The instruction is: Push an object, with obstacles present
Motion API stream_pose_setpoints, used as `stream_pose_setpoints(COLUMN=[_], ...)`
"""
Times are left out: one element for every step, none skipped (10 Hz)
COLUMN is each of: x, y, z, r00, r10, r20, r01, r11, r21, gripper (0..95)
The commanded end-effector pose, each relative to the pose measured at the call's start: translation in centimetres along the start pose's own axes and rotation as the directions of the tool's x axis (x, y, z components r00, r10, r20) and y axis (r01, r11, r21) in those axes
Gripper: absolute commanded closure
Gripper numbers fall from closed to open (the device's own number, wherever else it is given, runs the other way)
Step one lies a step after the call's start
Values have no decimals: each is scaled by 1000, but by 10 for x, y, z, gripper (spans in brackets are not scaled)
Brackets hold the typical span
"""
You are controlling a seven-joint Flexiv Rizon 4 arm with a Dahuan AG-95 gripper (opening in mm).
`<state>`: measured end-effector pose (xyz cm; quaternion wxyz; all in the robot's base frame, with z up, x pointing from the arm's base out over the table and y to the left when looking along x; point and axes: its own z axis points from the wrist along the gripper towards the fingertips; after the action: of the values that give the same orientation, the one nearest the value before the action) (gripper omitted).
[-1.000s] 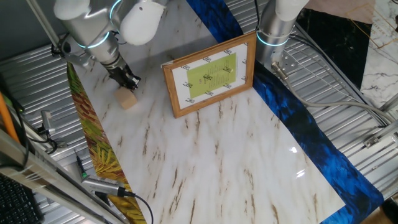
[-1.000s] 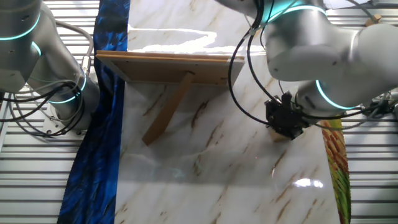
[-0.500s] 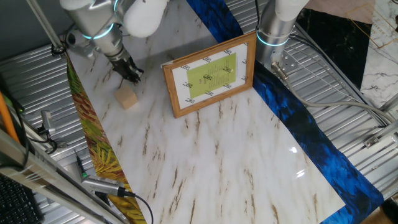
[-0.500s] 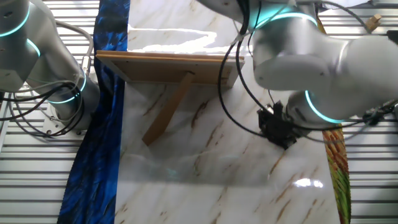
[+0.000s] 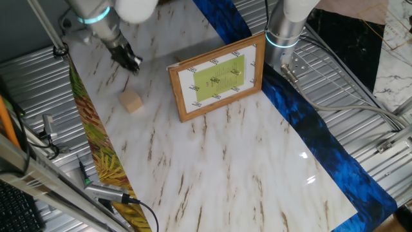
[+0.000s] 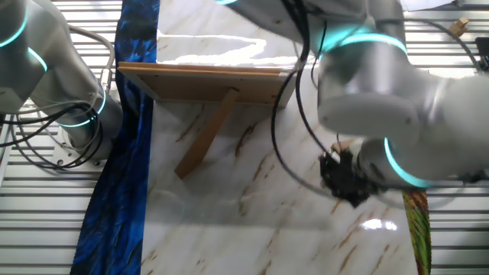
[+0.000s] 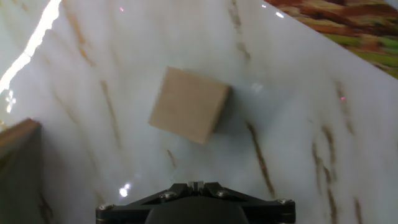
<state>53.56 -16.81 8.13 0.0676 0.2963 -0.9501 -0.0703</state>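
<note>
Claw (image 5: 132,62) up off the marble table (image 5: 244,161), dark and narrow in one fixed view, empty, touching nothing; fingertips pressed together at the bottom of the hand view and blurred to a dark lump in the other fixed view (image 6: 345,177). Small wooden cube (image 5: 131,101) just near of the claw in one fixed view, apart from it, flat on the table close to the leaf-patterned strip (image 5: 103,161) along the table's left edge. Same cube (image 7: 189,104) under the hand camera, turned slightly askew, one tan face up, free all round. Barely a pale sliver of it behind the claw in the other fixed view. Picture frame (image 5: 217,77) to the right of the cube, well apart, propped upright, yellow-green sheet facing the near side. From the other fixed view, only the frame's brown back (image 6: 202,82) and its slanting prop leg (image 6: 205,134). Blue patterned strip (image 5: 309,122) along the table's right edge.
</note>
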Motion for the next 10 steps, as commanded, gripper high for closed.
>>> stream_pose_setpoints(x=[13,18,20,20,22,21,21,21,21,22], y=[-10,-12,-13,-12,-6,3,24,34,43,48], z=[-8,-11,-11,-12,-9,-6,2,6,9,11], r00=[1000,1000,999,999,998,997,994,993,991,990], r10=[14,22,35,42,57,72,108,120,134,138], r20=[4,2,-4,-2,7,6,3,8,9,8], r01=[-14,-22,-35,-42,-57,-72,-108,-120,-134,-138], r11=[1000,1000,999,999,998,997,994,993,991,990], r21=[4,1,6,6,-5,-3,3,3,3,2], gripper=[950,950,950,950,950,950,950,950,950,950])
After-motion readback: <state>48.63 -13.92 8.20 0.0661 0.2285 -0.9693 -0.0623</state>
